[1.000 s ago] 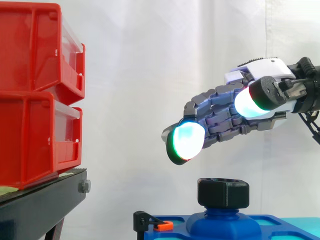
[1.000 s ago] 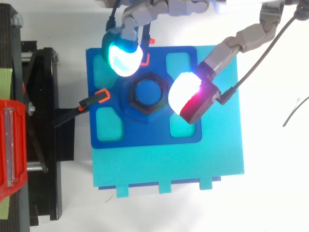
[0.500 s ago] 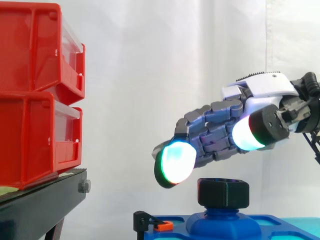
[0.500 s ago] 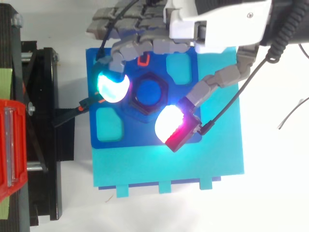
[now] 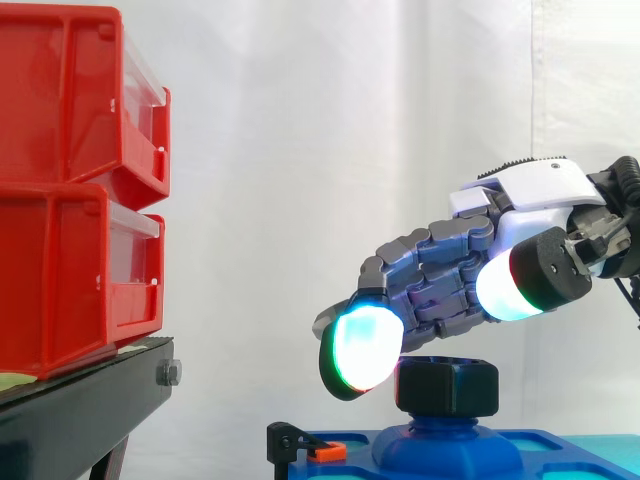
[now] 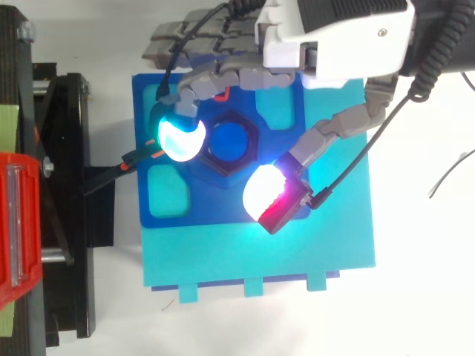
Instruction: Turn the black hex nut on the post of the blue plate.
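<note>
At lower centre, the hand (image 5: 520, 215) hung open astride the black hex nut (image 5: 447, 386); closing off-centre, it could slip off the flats and leave the nut unturned.

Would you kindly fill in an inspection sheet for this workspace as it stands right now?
Surface: white table, carrying a cyan base.
Job's things: blue plate on the base; black hex nut on its post.
Clutter: black clamp with an orange tip at the plate's left edge.
Hand: hand open over the nut, one glowing pad beside the nut, the thumb's pad higher up; nut not gripped.
Cables: thin dark strand on the table.
Surroundings: red bins on a black stand; white curtain.
</note>
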You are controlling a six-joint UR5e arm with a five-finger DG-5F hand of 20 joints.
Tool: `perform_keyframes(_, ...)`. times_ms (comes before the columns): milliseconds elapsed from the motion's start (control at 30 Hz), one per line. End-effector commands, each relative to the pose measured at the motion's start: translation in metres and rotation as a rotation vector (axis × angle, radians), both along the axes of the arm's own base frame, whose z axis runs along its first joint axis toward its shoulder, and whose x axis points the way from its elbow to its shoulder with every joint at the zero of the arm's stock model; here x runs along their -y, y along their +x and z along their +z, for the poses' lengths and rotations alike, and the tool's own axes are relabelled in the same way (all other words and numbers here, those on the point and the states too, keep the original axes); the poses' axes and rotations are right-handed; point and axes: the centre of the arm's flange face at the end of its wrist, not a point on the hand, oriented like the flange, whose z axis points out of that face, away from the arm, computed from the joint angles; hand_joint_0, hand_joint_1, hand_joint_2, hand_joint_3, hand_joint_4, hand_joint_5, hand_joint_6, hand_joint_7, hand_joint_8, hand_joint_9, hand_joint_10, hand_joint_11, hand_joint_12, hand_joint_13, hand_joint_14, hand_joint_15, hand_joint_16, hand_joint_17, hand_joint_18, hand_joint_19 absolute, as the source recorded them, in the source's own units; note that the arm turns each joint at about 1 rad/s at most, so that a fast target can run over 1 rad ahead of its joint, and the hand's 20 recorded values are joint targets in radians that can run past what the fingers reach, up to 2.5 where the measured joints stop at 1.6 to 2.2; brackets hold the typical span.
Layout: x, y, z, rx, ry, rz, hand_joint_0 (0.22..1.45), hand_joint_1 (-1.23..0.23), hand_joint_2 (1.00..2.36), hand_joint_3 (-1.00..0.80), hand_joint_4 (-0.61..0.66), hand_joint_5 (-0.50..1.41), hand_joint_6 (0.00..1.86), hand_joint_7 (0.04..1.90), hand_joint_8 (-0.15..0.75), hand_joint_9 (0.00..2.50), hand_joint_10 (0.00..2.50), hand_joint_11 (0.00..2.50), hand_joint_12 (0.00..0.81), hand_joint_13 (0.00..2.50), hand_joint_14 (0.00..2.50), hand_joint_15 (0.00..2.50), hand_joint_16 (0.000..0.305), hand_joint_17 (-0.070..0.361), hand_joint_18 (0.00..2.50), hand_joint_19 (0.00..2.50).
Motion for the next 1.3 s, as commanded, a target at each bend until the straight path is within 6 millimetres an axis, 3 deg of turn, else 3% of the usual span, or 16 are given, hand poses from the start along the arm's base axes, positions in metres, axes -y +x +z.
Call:
perform_keyframes(0,0.003,-0.001,0.0,-0.003,0.001,-0.001,0.43,-0.61,1.0,-0.5,0.15,-0.25,0.5,0.9,0.223,0.0,0.0,0.0,0.34,0.0,0.0,0.0,0.045,0.101,0.0,0.0)
perform_keyframes(933,0.039,-0.014,-0.001,-0.015,0.009,0.016,0.43,-0.56,1.0,-0.5,0.16,-0.25,0.5,0.9,0.231,0.0,0.0,0.0,0.344,0.0,0.0,0.0,0.046,0.104,0.0,0.0)
perform_keyframes(1267,0.042,-0.008,0.02,0.009,0.007,0.019,0.43,-0.56,1.0,-0.5,0.16,-0.25,0.5,0.9,0.232,0.0,0.0,0.0,0.346,0.0,0.0,0.0,0.046,0.104,0.0,0.0)
